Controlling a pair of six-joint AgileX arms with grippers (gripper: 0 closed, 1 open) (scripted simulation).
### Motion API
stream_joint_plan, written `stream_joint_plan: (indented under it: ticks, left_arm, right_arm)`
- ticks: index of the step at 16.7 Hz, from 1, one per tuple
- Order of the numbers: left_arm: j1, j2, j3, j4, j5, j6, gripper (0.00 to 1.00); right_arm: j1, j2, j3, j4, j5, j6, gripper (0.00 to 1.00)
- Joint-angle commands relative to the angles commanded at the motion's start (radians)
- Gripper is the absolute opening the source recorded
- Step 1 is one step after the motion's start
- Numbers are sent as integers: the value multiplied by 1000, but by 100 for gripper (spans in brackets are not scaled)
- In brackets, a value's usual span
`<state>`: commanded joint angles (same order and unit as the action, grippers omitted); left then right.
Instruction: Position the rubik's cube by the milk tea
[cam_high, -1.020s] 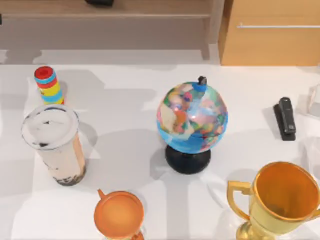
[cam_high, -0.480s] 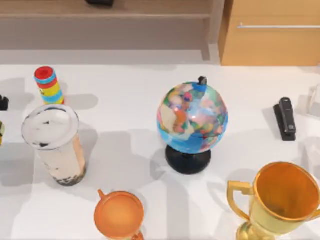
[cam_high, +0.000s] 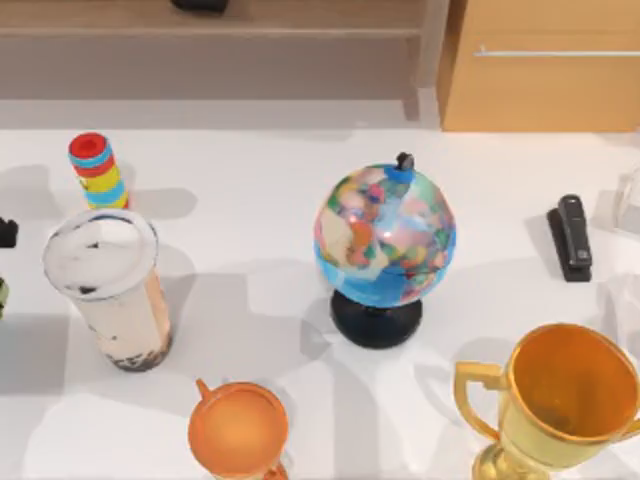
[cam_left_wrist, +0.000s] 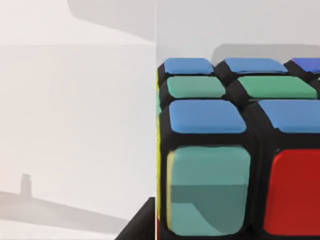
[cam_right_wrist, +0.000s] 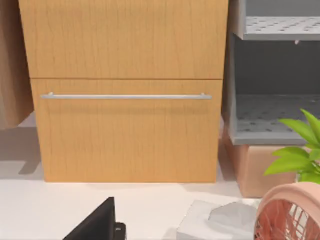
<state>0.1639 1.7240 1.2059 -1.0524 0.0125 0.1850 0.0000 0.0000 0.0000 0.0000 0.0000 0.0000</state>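
The rubik's cube (cam_left_wrist: 240, 150) sits close up in the left wrist view, with blue, green, teal and red tiles in a black grid and a yellow side edge. From above, a yellow-green sliver of the cube (cam_high: 2, 297) shows at the table's left edge. My left gripper (cam_high: 4, 235) is there too, shut on the cube, and one dark finger (cam_left_wrist: 142, 224) shows beside it. The milk tea (cam_high: 110, 295), a tall clear cup with a white foamy top and dark pearls, stands upright just right of the cube, apart from it. My right gripper (cam_right_wrist: 100, 225) is parked facing a wooden cabinet.
A stack of red, blue and yellow rings (cam_high: 98, 170) stands behind the milk tea. An orange mug (cam_high: 238, 430) is at the front, a globe (cam_high: 385, 235) mid-table, a black stapler (cam_high: 572, 237) at the right and a gold trophy (cam_high: 560, 400) at the front right.
My left gripper has come into the top view at the left edge with the cube and has moved toward the table's front. Nothing else has moved.
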Motion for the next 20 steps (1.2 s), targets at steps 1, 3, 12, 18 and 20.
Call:
stream_joint_plan:
  ticks: [1, 3, 12, 18, 20]
  left_arm:
    - [0, 0, 0, 0, 0, 0, 0]
    - [3, -3, 1, 4, -1, -1, 0]
    - [15, -17, -4, 36, -5, 0, 0]
    - [12, -14, -20, 63, -3, 0, 0]
    - [7, -4, -32, 71, -1, 0, 0]
  right_arm:
    - [0, 0, 0, 0, 0, 0, 100]
    - [0, 0, 0, 0, 0, 0, 100]
    - [0, 0, 0, 0, 0, 0, 100]
    - [0, 0, 0, 0, 0, 0, 100]
    - [0, 0, 0, 0, 0, 0, 100]
